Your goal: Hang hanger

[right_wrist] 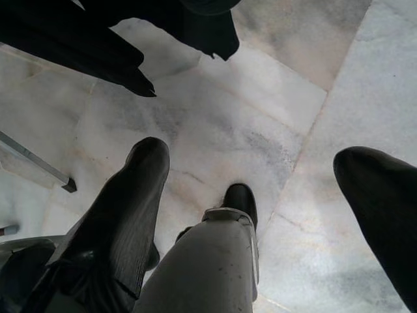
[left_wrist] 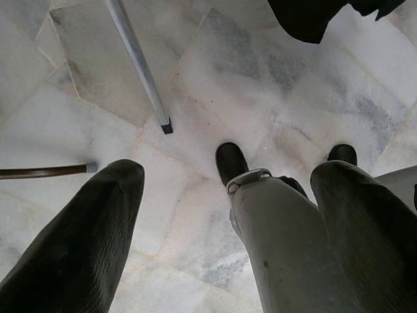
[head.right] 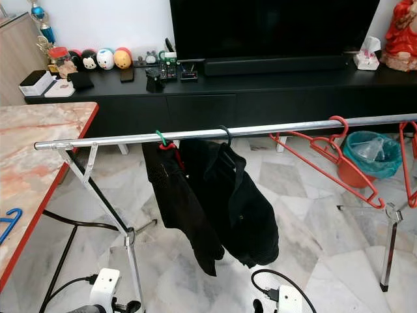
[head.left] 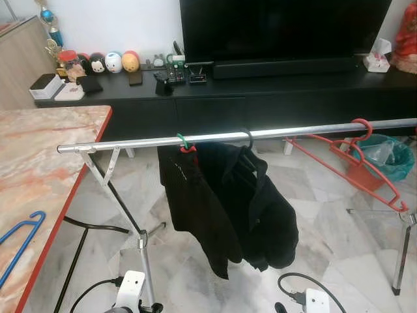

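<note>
Both arms hang low over the pale marble floor (left_wrist: 215, 98). In the left wrist view the left gripper (left_wrist: 228, 215) has its two black fingers (left_wrist: 85, 241) spread wide with nothing between them, and the robot's own leg and foot show below; the right wrist view shows the right gripper (right_wrist: 260, 208) likewise spread and empty, with the lower hem of a dark garment above it. Nearest in the head views, a blue hanger (head.left: 23, 238) lies flat on the marble-patterned table (head.left: 45, 150) with a red edge, at the robot's left; it is a thin plastic frame, its long axis running diagonally from the near table edge away toward the right, with its curved end at the far upper end. In the right eye view only a small corner of it shows at the picture's left margin. Beyond the table stands a metal clothes rail (head.left: 234, 135) running left to right on folding legs. A black jacket (head.left: 228, 202) hangs from it near the middle, beside a green hook (head.left: 183, 139). Further right on the rail hangs a red hanger (head.left: 361, 160), tilted; the right eye view also shows a second red hanger (head.right: 409, 163) at the far right. Behind are a teal bin (head.left: 391, 156), a black cabinet (head.left: 260, 91) with small toys, and a television (head.left: 280, 29).
</note>
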### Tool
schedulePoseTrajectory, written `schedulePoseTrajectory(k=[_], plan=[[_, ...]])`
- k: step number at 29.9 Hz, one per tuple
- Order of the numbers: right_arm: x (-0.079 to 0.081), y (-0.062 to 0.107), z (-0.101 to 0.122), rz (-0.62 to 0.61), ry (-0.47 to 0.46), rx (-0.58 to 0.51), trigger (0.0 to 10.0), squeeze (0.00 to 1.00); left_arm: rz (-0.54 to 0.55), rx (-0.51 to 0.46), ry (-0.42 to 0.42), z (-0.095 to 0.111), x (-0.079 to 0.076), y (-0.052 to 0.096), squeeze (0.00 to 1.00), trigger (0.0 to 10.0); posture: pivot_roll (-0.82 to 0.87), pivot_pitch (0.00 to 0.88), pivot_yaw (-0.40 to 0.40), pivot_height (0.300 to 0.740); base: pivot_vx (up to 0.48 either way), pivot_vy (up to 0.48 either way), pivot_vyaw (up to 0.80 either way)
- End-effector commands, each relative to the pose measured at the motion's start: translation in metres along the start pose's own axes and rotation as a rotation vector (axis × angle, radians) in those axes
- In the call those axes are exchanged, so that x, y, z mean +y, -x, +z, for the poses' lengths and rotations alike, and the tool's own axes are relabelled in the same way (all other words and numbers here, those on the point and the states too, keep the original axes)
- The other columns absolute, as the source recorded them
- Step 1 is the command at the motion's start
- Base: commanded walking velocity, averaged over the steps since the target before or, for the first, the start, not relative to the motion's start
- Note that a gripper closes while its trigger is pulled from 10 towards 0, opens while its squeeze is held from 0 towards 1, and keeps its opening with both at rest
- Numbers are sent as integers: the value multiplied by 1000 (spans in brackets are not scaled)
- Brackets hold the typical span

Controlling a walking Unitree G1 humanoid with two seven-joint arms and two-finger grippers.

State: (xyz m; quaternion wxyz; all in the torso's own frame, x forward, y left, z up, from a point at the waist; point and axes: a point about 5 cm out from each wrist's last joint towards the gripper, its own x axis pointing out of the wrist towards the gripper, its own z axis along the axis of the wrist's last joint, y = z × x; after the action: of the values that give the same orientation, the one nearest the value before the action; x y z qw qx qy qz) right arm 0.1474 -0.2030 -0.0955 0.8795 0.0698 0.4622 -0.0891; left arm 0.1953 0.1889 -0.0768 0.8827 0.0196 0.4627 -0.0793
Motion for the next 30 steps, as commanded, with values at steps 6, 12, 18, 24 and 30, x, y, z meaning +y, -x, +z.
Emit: schedulePoseTrajectory(k=[6, 12, 18, 24, 30], plan=[[-9, -2, 29, -12, 77, -117, 10000, 0, 8, 21, 17, -6, 0, 1, 0, 10000, -63, 0, 41, 740, 0, 0, 0], [-12, -1, 47, -9, 103, -244, 10000, 0, 10, 23, 17, -7, 1, 1, 0, 10000, -75, 0, 44, 740, 0, 0, 0], [-13, 16, 62, 0, 157, -517, 10000, 0, 0, 24, 5, -7, 1, 1, 0, 10000, -77, 0, 50, 740, 0, 0, 0], [-5, 47, 67, 37, 197, -728, 10000, 0, -6, 25, -8, -7, 2, 2, 0, 10000, -84, 0, 57, 740, 0, 0, 0], [7, 64, 100, 86, 181, -891, 10000, 0, -10, 24, -19, -6, 1, 1, 0, 10000, -87, 0, 64, 740, 0, 0, 0]])
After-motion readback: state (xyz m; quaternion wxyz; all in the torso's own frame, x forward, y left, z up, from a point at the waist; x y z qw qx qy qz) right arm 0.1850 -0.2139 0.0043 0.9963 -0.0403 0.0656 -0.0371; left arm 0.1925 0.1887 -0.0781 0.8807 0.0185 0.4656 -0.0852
